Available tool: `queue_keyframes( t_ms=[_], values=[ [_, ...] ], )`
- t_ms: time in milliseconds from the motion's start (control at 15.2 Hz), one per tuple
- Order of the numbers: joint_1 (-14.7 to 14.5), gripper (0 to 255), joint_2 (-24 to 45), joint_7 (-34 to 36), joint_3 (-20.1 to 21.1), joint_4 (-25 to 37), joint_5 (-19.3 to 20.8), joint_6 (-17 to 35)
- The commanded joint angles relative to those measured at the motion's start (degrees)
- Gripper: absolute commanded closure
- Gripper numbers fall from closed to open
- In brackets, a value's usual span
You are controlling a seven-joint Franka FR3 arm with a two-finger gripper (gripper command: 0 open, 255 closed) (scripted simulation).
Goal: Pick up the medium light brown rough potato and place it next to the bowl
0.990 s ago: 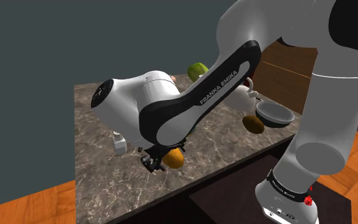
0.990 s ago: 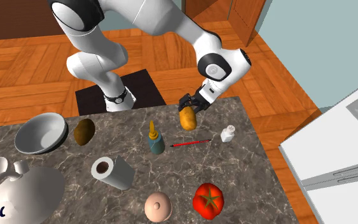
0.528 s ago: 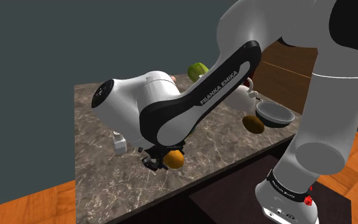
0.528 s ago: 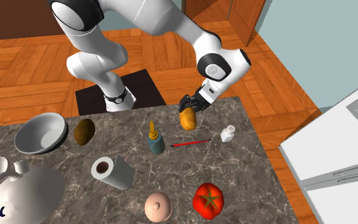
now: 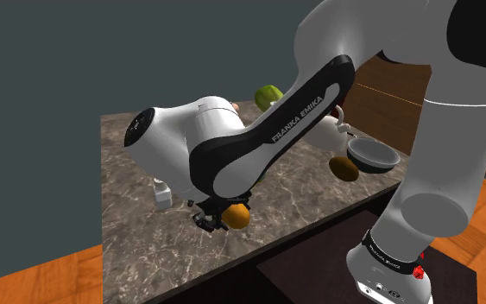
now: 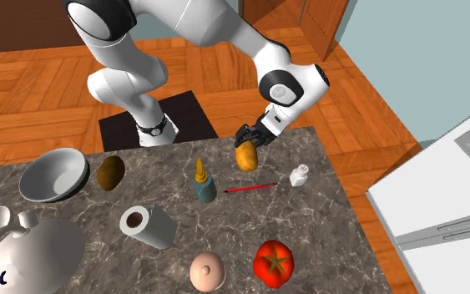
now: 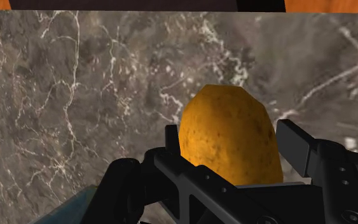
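Holds the light brown potato (image 7: 228, 137) clamped in the gripper (image 6: 249, 143) near the stand-side edge of the marbled table (image 6: 333, 242), well apart from the bowl (image 6: 53, 175); risks slippage off the rounded skin or collision with the small bottle (image 6: 204, 184) during transfer.

- Shoulder view: table (image 5: 120, 216) overlooked from its stand (image 5: 306, 272) side.
- Second exterior view: same table faced from the opposite side, steeply.
- Wrist view: table seen closely.
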State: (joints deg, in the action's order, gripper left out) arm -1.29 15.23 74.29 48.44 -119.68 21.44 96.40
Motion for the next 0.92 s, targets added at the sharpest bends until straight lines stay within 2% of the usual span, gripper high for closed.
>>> queue_keyframes(
  t_ms=[0, 858],
  values=[
    [0.2, 255, -0.6, -0.4, 0.2, 0.2, -0.4, -0.4],
    [1.8, 255, -7.4, -5.6, 1.6, 4.3, -5.0, -8.0]
  ],
)
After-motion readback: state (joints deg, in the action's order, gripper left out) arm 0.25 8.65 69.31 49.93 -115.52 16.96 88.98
